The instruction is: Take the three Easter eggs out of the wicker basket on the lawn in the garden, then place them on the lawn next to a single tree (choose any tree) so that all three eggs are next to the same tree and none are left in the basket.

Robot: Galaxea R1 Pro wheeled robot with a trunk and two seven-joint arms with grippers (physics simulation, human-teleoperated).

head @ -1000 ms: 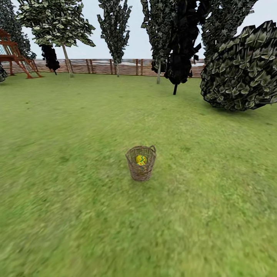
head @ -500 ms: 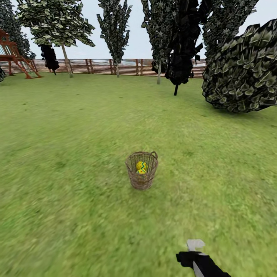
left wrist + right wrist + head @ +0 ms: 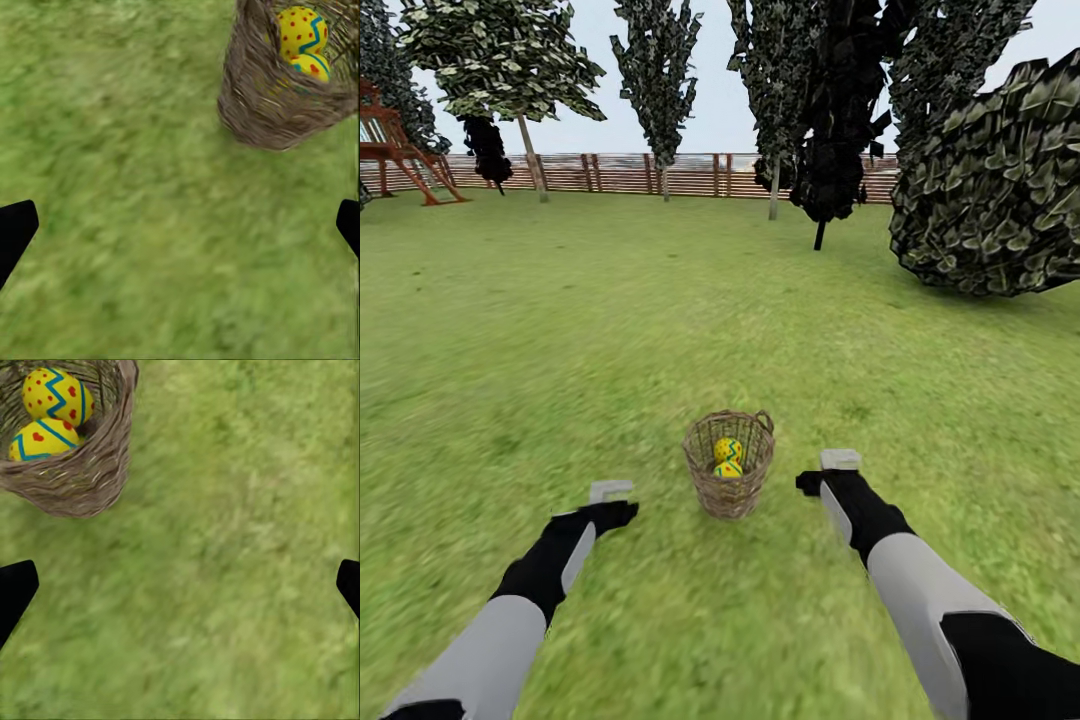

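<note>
we see the wicker basket (image 3: 729, 462) standing upright on the lawn (image 3: 560, 350), between our two outstretched arms. two easter eggs (image 3: 728, 456) show inside it, yellow with blue zigzags and red dots, one resting above the other; we cannot tell whether a third lies beneath. our left gripper (image 3: 610, 500) hovers over grass just beside the basket, its fingers (image 3: 15, 232) spread wide and holding nothing. our right gripper (image 3: 832, 470) hangs on the other side, likewise spread and empty. trees (image 3: 528, 120) and a wooden fence (image 3: 700, 172) stand far behind.
</note>
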